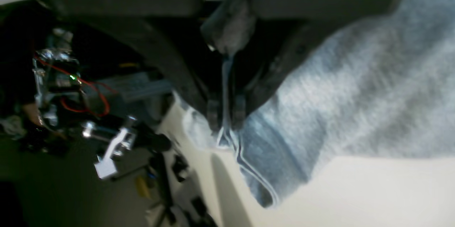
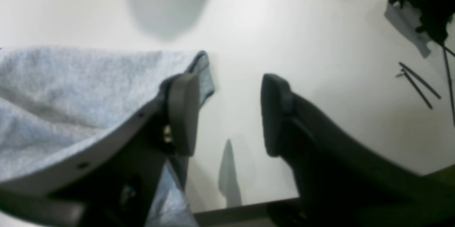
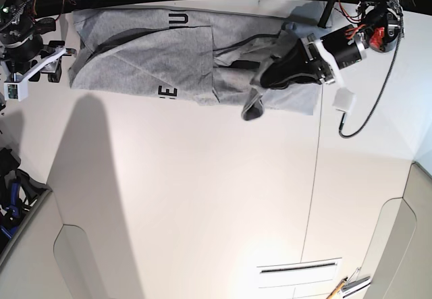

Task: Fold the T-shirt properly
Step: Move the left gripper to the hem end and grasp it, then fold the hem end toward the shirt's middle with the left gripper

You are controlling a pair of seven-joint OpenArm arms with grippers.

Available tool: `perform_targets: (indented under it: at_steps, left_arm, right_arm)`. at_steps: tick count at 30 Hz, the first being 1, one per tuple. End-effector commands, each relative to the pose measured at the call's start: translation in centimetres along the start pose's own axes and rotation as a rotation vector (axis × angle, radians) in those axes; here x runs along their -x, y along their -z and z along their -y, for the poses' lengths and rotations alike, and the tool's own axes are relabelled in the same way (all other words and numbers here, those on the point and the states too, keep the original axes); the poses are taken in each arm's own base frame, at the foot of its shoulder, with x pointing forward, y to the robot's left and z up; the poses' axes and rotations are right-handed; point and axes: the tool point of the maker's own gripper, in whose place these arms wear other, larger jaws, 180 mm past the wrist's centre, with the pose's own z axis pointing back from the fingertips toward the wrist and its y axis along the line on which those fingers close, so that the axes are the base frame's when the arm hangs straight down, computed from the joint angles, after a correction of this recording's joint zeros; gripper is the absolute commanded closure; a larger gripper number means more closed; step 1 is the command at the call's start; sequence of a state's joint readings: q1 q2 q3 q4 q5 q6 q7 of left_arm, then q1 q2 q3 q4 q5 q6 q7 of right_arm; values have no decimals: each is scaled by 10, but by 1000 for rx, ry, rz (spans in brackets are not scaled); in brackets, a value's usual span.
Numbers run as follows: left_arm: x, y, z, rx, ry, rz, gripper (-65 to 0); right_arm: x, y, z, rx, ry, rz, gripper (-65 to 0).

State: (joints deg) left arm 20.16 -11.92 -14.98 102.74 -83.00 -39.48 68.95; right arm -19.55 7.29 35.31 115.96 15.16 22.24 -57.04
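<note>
Shirt: we see the grey T-shirt [image 3: 169, 59] lying half-folded along the far edge of the white desk [image 3: 202, 198], spread from the far-left corner to past the middle. Black letters show at its far edge and its near edge.

Shirt's right end: here the cloth is bunched, and a hemmed flap hangs down toward us off the raised fold.

Left gripper: we find the left gripper [image 3: 264, 77] over that bunched end, its jaws pinched tight on a hemmed edge of the shirt. In the left wrist view the fabric runs straight between the two pads [image 1: 213, 113] and drapes to the desk below.

Right gripper: the right gripper [image 2: 227, 113] sits at the shirt's other end, by the desk's far-left corner. Its jaws stand wide with only bare desk between them. One finger [image 2: 181, 113] lies over the shirt's corner; the other is clear of the cloth.
</note>
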Motion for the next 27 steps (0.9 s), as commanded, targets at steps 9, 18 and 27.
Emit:
perform_targets:
  at_steps: [9,18,27]
  left_arm:
    - [-19,21,18,64,70,39,0]
    - [-22,22,19,68,78,43,0]
    - [-23,21,22,89,67,46,-327]
  right_arm:
    - [-10,-4,3,8,-5,44,-282]
    - [-12,-4,0,-8,4,52,-282]
    - [-13,-4,-1,-14,7,57,-282]
